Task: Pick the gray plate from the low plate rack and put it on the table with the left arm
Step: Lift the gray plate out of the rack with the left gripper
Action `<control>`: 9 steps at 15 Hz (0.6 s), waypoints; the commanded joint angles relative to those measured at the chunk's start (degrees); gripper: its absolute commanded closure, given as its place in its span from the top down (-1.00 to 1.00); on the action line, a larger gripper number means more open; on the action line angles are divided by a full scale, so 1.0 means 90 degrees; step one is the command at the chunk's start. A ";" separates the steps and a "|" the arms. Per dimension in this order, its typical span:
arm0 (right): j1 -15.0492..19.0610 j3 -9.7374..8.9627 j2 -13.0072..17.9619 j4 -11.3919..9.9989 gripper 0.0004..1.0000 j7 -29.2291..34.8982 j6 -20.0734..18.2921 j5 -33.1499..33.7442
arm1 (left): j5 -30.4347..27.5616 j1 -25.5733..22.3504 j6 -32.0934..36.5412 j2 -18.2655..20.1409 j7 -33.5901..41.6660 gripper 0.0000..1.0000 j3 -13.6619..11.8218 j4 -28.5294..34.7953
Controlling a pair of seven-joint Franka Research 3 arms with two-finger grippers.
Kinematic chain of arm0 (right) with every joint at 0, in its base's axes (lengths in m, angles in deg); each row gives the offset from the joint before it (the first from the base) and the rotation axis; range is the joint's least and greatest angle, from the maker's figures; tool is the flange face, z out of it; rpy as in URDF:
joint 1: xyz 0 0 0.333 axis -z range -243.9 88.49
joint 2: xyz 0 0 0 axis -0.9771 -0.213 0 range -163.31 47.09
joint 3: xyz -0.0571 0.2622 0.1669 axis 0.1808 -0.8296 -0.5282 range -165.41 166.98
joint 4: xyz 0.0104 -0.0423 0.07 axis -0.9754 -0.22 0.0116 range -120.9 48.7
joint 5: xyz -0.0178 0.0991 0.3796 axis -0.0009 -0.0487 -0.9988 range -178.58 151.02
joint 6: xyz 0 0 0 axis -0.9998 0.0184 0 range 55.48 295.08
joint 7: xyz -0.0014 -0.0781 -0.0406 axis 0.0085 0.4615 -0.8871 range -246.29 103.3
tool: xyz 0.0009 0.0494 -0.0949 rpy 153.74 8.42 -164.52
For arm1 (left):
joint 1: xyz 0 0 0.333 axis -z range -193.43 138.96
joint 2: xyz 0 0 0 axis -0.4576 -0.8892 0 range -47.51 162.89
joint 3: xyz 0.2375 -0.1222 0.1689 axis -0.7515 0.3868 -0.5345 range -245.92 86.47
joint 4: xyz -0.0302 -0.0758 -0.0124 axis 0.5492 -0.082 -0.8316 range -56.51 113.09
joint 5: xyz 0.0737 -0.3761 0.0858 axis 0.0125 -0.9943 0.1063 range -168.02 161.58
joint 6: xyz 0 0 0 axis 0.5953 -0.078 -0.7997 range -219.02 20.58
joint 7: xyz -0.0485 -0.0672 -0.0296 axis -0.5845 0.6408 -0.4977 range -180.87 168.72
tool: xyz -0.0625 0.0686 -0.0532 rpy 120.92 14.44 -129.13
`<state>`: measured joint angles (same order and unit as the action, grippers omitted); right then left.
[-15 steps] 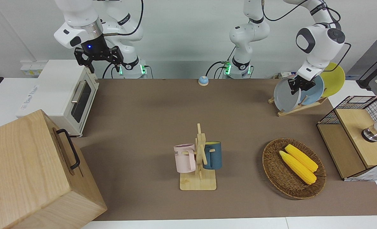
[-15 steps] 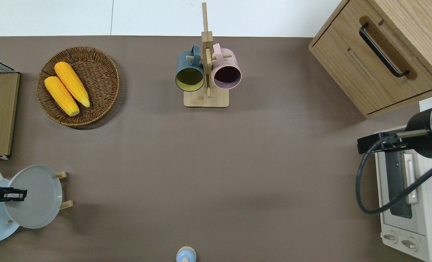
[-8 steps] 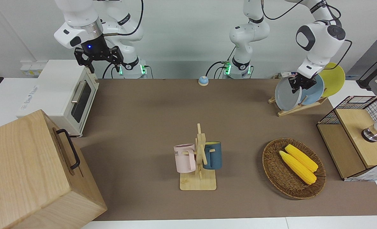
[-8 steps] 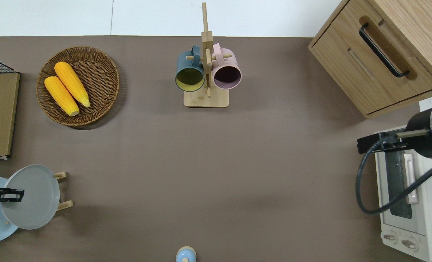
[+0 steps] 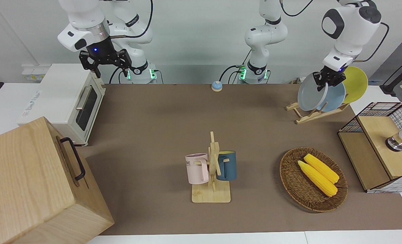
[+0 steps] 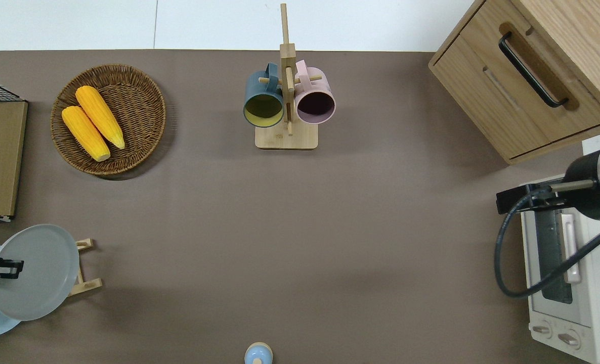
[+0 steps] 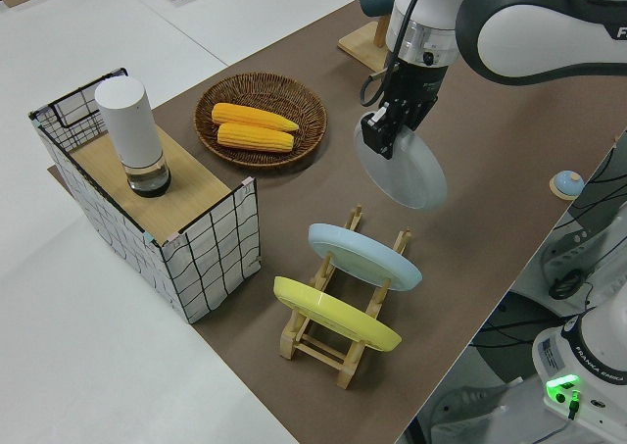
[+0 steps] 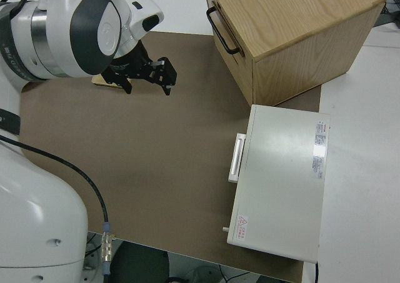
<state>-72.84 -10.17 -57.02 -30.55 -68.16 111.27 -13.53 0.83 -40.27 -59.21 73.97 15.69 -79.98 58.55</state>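
Basket (image 5: 313, 179) with two corn cobs (image 5: 318, 177): lower right of the front view, untouched. Mug tree (image 5: 213, 169): lower centre, untouched.

Low plate rack (image 7: 343, 317): upper right of the front view; blue plate (image 7: 364, 256) and yellow plate (image 7: 336, 314) rest in its slats; the slot nearest the robots now stands empty.

Gray plate (image 5: 310, 92): has risen since a second ago, now clear of the rack, tilted on edge above it. Extraction judged complete; carry and set-down on the bench (image 5: 174, 115) remain.

Left pincer (image 5: 328, 78): closed on the plate's upper rim.

Right arm: parked; right pincer (image 5: 105, 61) spread open, empty.
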 commanded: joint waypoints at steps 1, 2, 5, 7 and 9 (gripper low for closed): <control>0.0045 -0.0042 0.0016 0.0039 0.98 0.0001 -0.0092 -0.0047 | -0.0020 0.0033 0.0386 -0.0050 -0.0152 -1.00 0.0048 -0.0422; 0.0045 -0.0032 0.0016 0.0039 0.98 0.0001 -0.0092 -0.0047 | -0.0040 0.0033 0.0493 -0.0060 -0.0220 -1.00 0.0048 -0.0529; 0.0045 -0.0042 0.0016 0.0039 0.98 0.0001 -0.0092 -0.0047 | -0.0244 0.0033 0.0767 -0.0119 -0.0483 -1.00 0.0067 -0.0725; 0.0045 -0.0032 0.0016 0.0039 0.98 0.0001 -0.0083 -0.0047 | -0.0653 0.0033 0.0943 -0.0128 -0.0659 -1.00 0.0067 -0.0813; 0.0045 -0.0032 0.0016 0.0039 0.98 0.0001 -0.0092 -0.0047 | -0.0898 0.0033 0.1080 -0.0128 -0.0893 -1.00 0.0077 -0.0872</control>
<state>-72.84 -10.17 -57.02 -30.55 -68.16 111.26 -13.53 -3.94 -40.27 -52.53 73.78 11.01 -79.30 53.11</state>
